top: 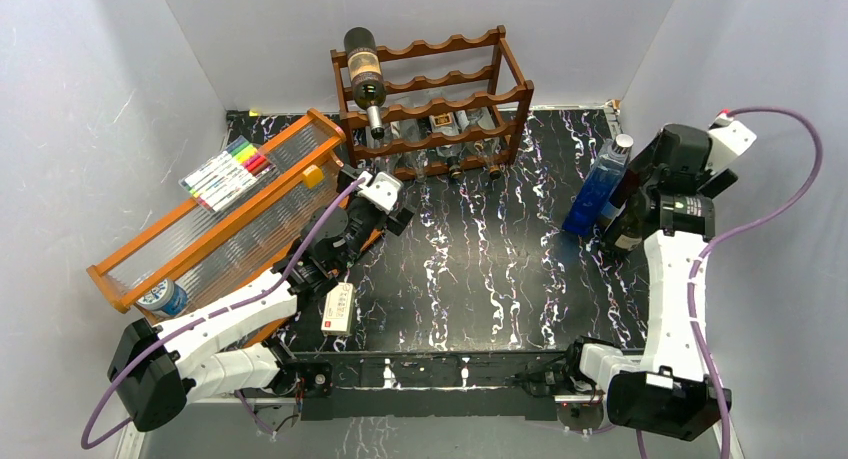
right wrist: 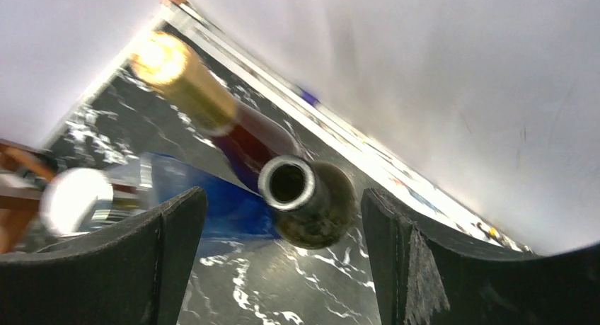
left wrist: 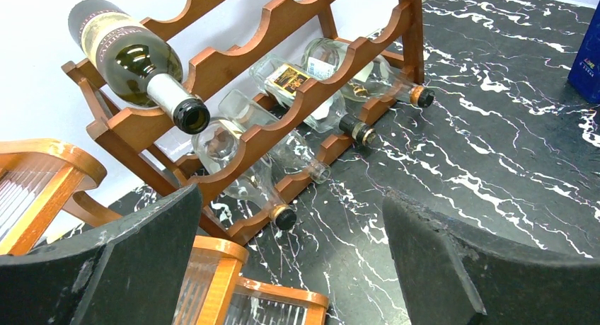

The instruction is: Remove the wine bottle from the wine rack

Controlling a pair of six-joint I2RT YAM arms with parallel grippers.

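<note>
The dark reddish-brown wine rack (top: pixel 432 97) stands at the back of the table. A dark green wine bottle (top: pixel 365 71) with a cream label lies on its top left, neck pointing forward. Several clear bottles (top: pixel 455 129) lie in the lower tiers. In the left wrist view the rack (left wrist: pixel 297 98) and the wine bottle (left wrist: pixel 134 56) are ahead and above my open, empty left gripper (left wrist: pixel 290 219). That gripper (top: pixel 392 207) is in front of the rack's left end, apart from it. My right gripper (top: pixel 632 194) is open at the far right.
An orange-framed tray (top: pixel 210 224) with markers (top: pixel 228 171) and a tape roll (top: pixel 160 297) lies at the left. A white box (top: pixel 338 309) lies near the left arm. Under my right gripper (right wrist: pixel 283 212) stand an open dark bottle (right wrist: pixel 311 197), a blue bottle (right wrist: pixel 212 194) and a gold-capped bottle (right wrist: pixel 184 84).
</note>
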